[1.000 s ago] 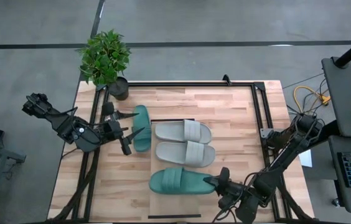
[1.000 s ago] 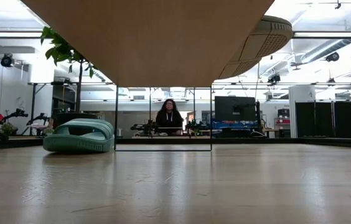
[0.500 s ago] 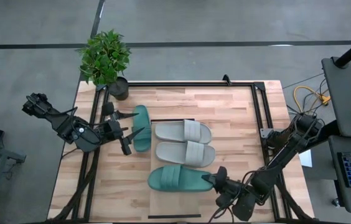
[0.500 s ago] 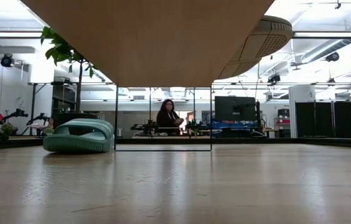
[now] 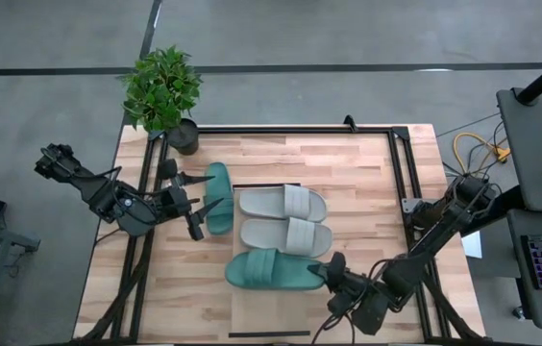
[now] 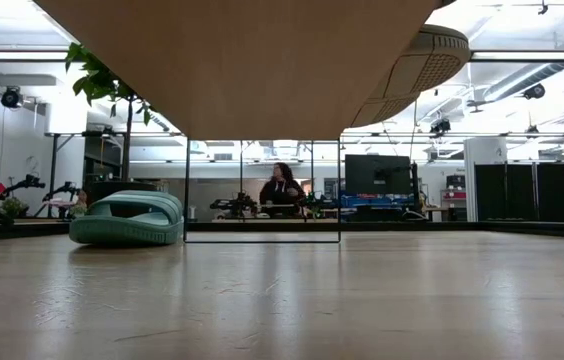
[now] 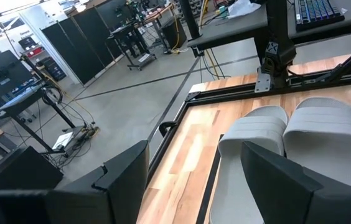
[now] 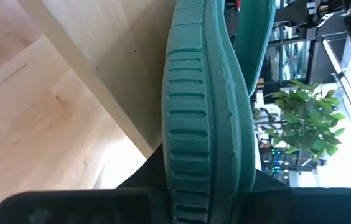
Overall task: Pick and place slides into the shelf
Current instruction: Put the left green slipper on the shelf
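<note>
High view shows the right gripper [image 5: 330,276] clamped on the heel of a teal slide [image 5: 273,270] just ahead over the shelf [image 5: 252,300]; ease it flat beside the grey pair [image 5: 285,220] before releasing.

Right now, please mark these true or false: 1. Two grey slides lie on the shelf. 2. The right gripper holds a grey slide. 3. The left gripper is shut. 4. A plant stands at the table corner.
1. True: the grey slides lie on the shelf.
2. False: the right gripper is shut on the teal slide.
3. False: the left gripper is open beside the other teal slide.
4. True: the plant is there.
</note>
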Tool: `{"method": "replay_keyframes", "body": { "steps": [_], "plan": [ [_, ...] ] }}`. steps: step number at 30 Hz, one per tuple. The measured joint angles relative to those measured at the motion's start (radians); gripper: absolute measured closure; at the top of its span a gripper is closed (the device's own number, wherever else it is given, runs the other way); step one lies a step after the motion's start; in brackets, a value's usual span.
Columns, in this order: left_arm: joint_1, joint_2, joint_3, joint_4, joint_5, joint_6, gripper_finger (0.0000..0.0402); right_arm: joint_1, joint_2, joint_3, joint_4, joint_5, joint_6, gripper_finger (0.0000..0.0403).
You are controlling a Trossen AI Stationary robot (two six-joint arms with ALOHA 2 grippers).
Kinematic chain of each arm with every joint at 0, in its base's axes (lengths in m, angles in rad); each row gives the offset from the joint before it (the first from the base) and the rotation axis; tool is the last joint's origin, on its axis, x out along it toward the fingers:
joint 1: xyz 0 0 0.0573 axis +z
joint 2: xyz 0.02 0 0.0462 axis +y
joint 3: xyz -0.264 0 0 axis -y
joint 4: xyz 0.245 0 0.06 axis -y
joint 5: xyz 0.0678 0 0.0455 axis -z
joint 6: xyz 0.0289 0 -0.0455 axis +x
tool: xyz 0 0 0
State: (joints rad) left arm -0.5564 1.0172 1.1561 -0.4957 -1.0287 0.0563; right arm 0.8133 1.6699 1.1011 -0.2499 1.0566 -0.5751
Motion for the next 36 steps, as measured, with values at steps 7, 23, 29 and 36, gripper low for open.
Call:
{"method": "replay_keyframes", "body": {
  "steps": [7, 23, 29, 36],
  "plan": [
    [0.000, 0.000, 0.000, 0.000, 0.000, 0.000, 0.0164, -0.011, 0.000, 0.002, 0.055, -0.047, -0.009, 0.0352],
    [0.000, 0.000, 0.000, -0.001, 0.000, 0.000, 0.0164, -0.066, 0.017, 0.000, 0.159, -0.125, -0.101, 0.0352],
    [0.000, 0.000, -0.001, -0.009, 0.001, 0.000, 0.0164, -0.086, 0.052, 0.003, 0.177, -0.123, -0.132, 0.0352],
    [0.000, 0.000, -0.001, -0.010, 0.002, 0.000, 0.0164, -0.088, 0.060, 0.024, 0.176, -0.118, -0.145, 0.0329]
  ]
}}
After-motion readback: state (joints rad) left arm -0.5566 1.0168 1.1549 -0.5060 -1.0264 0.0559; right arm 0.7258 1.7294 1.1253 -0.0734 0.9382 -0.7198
